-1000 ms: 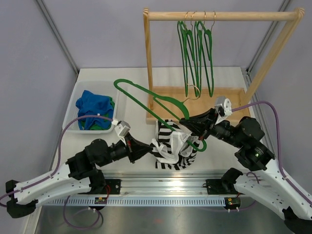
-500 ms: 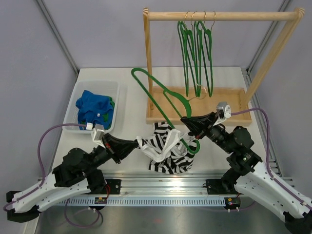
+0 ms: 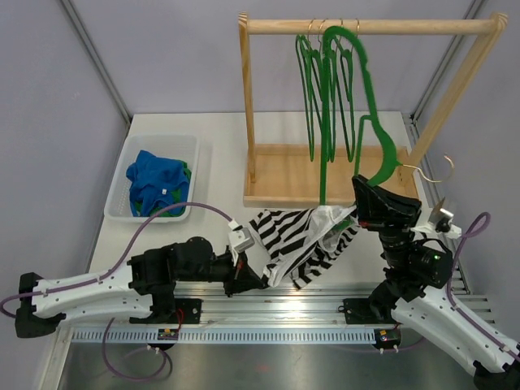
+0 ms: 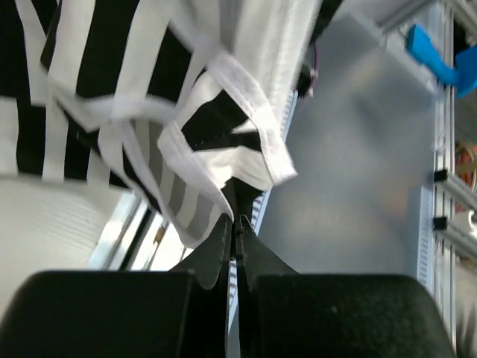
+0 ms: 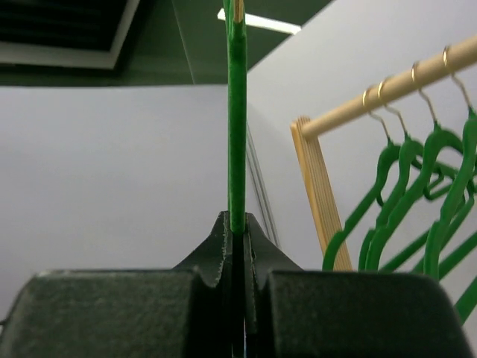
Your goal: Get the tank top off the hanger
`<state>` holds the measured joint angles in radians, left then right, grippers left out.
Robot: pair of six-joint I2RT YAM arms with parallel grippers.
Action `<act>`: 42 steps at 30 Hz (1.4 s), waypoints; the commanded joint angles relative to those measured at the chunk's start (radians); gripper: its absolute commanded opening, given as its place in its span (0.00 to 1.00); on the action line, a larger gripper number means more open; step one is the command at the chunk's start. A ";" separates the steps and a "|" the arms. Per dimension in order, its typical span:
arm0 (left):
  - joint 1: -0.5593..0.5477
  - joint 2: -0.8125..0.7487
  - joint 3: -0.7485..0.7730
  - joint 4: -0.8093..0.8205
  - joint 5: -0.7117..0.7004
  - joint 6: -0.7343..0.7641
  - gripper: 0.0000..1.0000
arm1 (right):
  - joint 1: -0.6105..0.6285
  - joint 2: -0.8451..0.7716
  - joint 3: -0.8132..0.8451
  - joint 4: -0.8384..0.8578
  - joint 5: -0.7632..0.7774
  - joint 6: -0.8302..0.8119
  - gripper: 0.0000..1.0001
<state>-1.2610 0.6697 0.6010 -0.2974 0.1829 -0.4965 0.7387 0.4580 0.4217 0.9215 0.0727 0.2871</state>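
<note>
Pulling-off step: right gripper clamped on the upright hanger, left gripper pinched on the tank top stretched between them over the worktop; next, likely, pull apart until the fabric slips free.
</note>
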 commanded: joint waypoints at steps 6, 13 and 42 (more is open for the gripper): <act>-0.061 0.077 0.143 -0.348 -0.420 -0.098 0.00 | 0.005 -0.065 0.110 0.145 0.140 -0.117 0.00; -0.061 0.050 0.238 -0.609 -0.716 -0.295 0.00 | 0.005 -0.127 0.294 -0.405 0.194 -0.175 0.00; -0.063 -0.168 0.342 -0.707 -0.886 -0.113 0.99 | -0.025 0.743 1.560 -1.912 0.664 -0.314 0.00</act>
<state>-1.3212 0.5220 0.9459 -1.0748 -0.6888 -0.6399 0.7372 1.1404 1.8549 -1.0271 0.7158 0.0795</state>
